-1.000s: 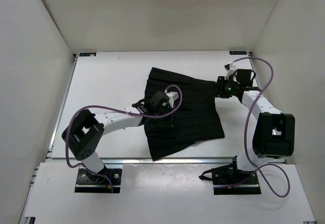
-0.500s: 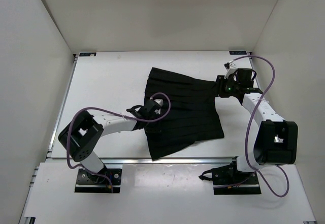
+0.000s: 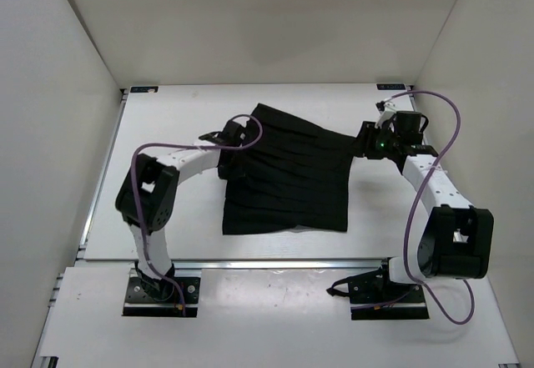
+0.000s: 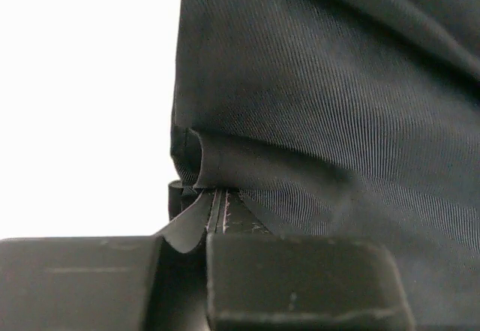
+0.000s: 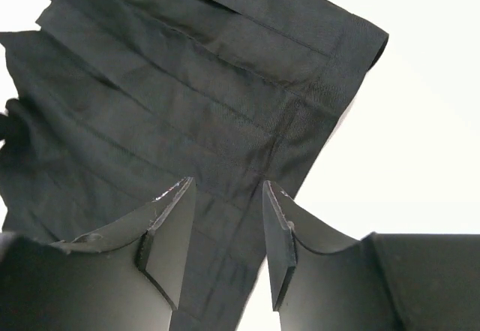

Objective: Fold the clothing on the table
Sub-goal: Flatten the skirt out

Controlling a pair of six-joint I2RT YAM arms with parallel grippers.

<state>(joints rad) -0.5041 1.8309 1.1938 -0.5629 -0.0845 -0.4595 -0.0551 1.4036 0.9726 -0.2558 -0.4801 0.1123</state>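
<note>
The clothing (image 3: 288, 180), a black pleated garment, lies in the middle of the white table (image 3: 167, 159) as a rough rectangle. My left gripper (image 3: 227, 138) is partway along its left edge, shut on a thin fold of the fabric edge (image 4: 202, 162); the pinch shows in the left wrist view, left gripper (image 4: 214, 218) with the clothing (image 4: 322, 83) filling the frame. At the far right corner my right gripper (image 3: 365, 143) stands open. In the right wrist view the clothing (image 5: 187, 83) lies below the open fingers of the right gripper (image 5: 227, 196).
A metal rail (image 3: 275, 261) runs along the table's near edge. White walls close in the left, right and far sides. Purple cables (image 3: 434, 109) loop off both arms above the table.
The left gripper has swung from the garment's middle to its left edge, pulling fabric along; the clothing now lies squarer. The right gripper's jaws have spread wider.
</note>
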